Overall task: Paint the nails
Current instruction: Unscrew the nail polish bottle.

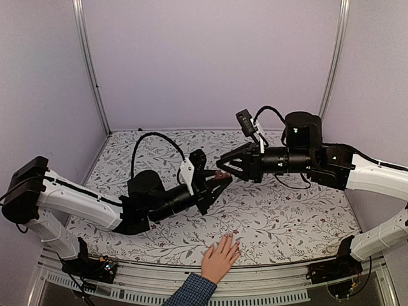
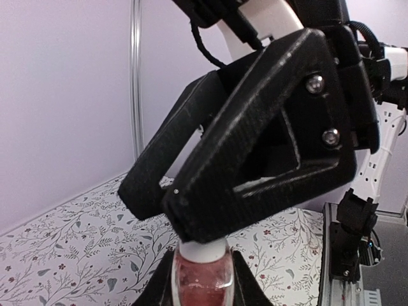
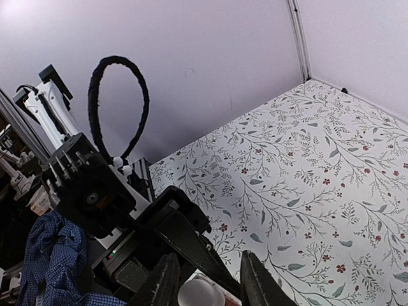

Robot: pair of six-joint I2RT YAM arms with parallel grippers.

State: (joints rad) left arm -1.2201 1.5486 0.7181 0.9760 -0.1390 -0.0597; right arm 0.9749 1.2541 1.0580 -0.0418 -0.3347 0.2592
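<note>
A light-skinned hand [image 1: 220, 258] with a blue checked cuff [image 1: 191, 291] lies flat at the table's near edge; its nails [image 1: 227, 239] are too small to make out. My left gripper [image 1: 217, 182] is shut on a small pink bottle [image 2: 203, 284] with a white cap [image 2: 203, 252], held above the table's middle. My right gripper [image 1: 222, 167] is open, its fingers [image 3: 167, 280] straddling the white cap [image 3: 199, 294]. In the left wrist view the right gripper [image 2: 255, 159] hides the top of the cap. Both grippers are well behind the hand.
The table has a floral-patterned cover [image 1: 287, 217] and pale purple walls on three sides. Blue checked cloth [image 3: 51, 261] shows at the lower left of the right wrist view. The left arm's black cable [image 1: 153, 143] loops above its wrist.
</note>
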